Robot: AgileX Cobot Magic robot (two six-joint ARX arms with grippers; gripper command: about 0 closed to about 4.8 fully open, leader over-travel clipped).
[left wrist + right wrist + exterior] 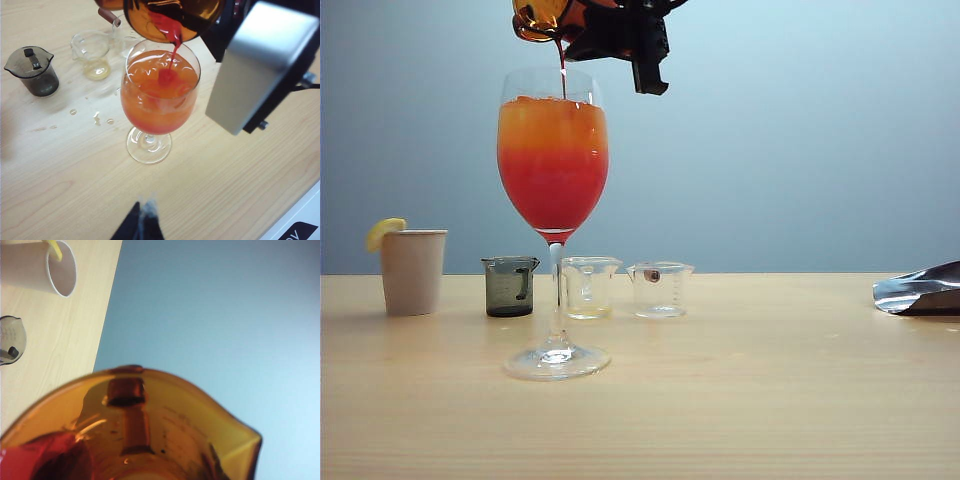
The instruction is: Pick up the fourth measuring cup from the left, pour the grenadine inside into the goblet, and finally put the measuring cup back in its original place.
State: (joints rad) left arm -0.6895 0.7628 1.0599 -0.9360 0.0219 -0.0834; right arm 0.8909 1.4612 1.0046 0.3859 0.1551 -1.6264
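Honestly, with the right gripper (620, 35) clamped on the tipped fourth measuring cup (545, 18) above the goblet (553, 180) mid-table, grenadine (171, 37) may overflow that near-brimful glass; the left gripper (141, 225) hangs idle, seemingly closed.

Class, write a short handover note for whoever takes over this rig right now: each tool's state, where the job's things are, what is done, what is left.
Right tool: shut on the amber cup, tipped above the goblet.
Left tool: hanging back over the table near the goblet's foot, empty; shut.
Red syrup is streaming into the goblet and settling red under the orange juice.
Done: pickup, pour under way.
Left: finish the pour, then return the cup to the row, beside the clear cup.
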